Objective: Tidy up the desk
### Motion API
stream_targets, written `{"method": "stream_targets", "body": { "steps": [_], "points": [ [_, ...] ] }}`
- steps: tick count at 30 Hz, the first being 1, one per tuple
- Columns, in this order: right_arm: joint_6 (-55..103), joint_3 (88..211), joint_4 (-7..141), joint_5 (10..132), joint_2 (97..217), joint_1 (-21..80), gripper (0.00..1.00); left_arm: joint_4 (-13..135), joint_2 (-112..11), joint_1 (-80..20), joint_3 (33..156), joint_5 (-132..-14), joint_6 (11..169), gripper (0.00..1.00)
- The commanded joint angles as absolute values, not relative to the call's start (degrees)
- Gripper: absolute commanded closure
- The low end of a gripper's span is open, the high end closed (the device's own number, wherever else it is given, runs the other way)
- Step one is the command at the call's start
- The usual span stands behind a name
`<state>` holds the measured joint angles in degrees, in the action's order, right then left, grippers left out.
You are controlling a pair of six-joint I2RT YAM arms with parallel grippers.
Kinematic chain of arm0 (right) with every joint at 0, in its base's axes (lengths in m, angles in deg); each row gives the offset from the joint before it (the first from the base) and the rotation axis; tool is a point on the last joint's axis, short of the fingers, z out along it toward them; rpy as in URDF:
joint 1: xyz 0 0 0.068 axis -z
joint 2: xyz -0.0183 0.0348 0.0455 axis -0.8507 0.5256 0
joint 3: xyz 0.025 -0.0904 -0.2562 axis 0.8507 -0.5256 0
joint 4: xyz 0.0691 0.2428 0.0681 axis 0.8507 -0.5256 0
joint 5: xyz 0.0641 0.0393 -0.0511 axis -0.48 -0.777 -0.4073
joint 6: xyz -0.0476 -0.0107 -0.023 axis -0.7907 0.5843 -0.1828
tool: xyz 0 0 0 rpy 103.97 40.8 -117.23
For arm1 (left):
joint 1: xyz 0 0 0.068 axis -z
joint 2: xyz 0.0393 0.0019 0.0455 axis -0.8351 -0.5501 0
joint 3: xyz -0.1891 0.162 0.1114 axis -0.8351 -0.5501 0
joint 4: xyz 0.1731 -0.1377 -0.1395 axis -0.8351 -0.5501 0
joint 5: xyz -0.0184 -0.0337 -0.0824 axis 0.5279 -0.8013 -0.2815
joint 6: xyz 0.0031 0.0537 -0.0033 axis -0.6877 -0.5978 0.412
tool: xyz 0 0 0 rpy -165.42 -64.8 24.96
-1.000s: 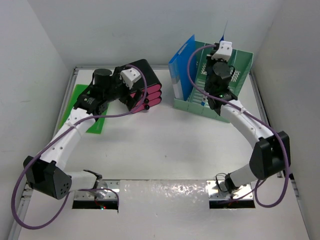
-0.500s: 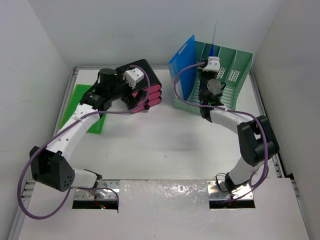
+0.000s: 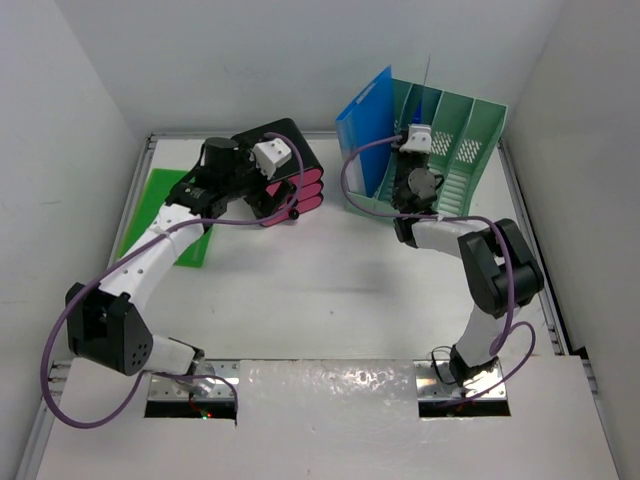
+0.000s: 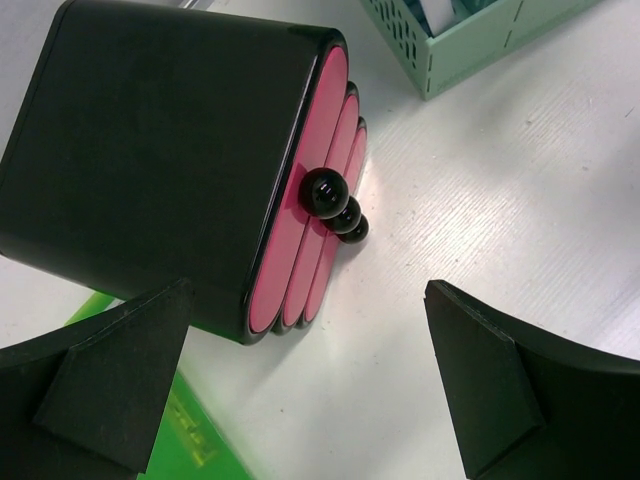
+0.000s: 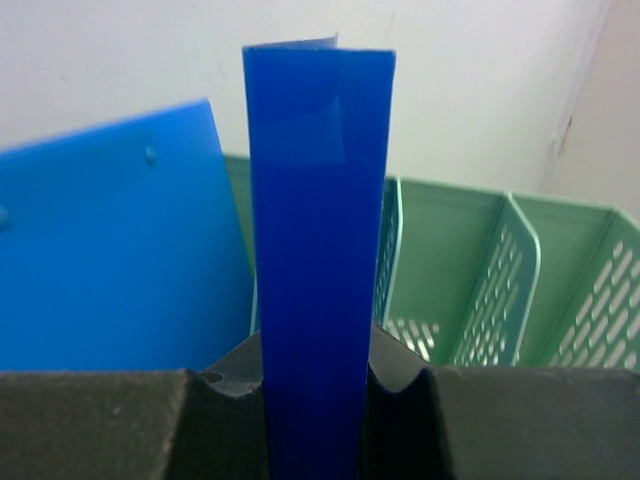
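Note:
The white desk [image 3: 330, 290] carries all the items. My left gripper [image 3: 265, 205] is open and empty, hovering just in front of the black drawer box [image 3: 290, 135] with pink drawers; in the left wrist view the box [image 4: 160, 150] fills the upper left and my gripper [image 4: 310, 380] spans bare desk. My right gripper [image 3: 418, 160] is shut on a dark blue folder [image 3: 428, 98], held upright at the green file rack [image 3: 475, 135]. In the right wrist view the folder [image 5: 318, 200] rises between my jaws [image 5: 318, 400], before the rack's slots [image 5: 480, 260].
A light blue folder [image 3: 365, 130] stands in the rack's leftmost slot, also in the right wrist view [image 5: 110, 250]. A green folder [image 3: 160, 205] lies flat at the desk's left edge, its corner showing under my left gripper [image 4: 190, 450]. White walls enclose three sides.
My right gripper has carried the dark blue folder leftward along the rack, and the right elbow has folded in. My left gripper has shifted slightly toward the drawer box.

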<state>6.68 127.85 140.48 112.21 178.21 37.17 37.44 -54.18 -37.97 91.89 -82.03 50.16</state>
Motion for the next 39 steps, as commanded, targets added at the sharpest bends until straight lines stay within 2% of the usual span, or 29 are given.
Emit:
{"method": "stream_targets", "body": {
  "steps": [1, 7, 14, 18, 23, 25, 28, 29, 30, 34, 35, 39],
  "points": [
    [7.42, 125.54, 149.52, 114.66, 178.85, 37.73, 1.00, 40.04, -54.59, -37.90, 92.60, -83.38, 49.76, 0.00],
    [12.25, 116.40, 147.59, 115.98, 176.48, 39.39, 1.00, 39.86, -54.59, -37.90, 92.33, -84.17, 50.11, 0.00],
    [22.71, 111.04, 134.41, 114.23, 169.28, 48.26, 1.00, 39.69, -54.59, -37.90, 92.77, -84.61, 50.55, 0.00],
    [27.55, 110.06, 128.43, 108.18, 166.03, 53.10, 1.00, 39.51, -54.50, -37.90, 93.12, -84.87, 50.81, 0.01],
    [25.09, 111.20, 123.95, 99.39, 165.67, 54.16, 0.99, 39.16, -54.59, -37.90, 93.56, -84.70, 51.07, 0.00],
    [25.53, 111.56, 122.45, 98.41, 164.97, 54.16, 0.93, 39.16, -54.50, -37.90, 93.74, -84.70, 51.08, 0.00],
    [25.70, 111.12, 121.66, 96.92, 163.83, 54.16, 0.68, 38.63, -54.50, -37.90, 94.09, -84.79, 51.16, 0.01],
    [25.53, 111.38, 120.78, 96.30, 163.39, 54.16, 0.55, 38.37, -54.50, -37.90, 94.09, -84.79, 51.16, 0.01],
    [25.36, 111.64, 118.69, 95.86, 162.43, 54.07, 0.49, 38.19, -54.50, -37.90, 94.18, -84.70, 51.16, 0.00],
    [24.56, 112.88, 113.06, 94.37, 160.14, 54.07, 0.28, 37.58, -54.50, -37.90, 94.53, -84.52, 51.08, 0.00],
    [24.56, 113.40, 111.91, 93.41, 158.74, 54.07, 0.19, 37.14, -54.50, -37.90, 94.62, -84.61, 51.08, 0.00],
    [26.40, 114.46, 104.28, 91.73, 154.69, 53.99, 0.01, 34.77, -54.41, -37.90, 96.98, -85.66, 50.81, 0.00]
  ]
}}
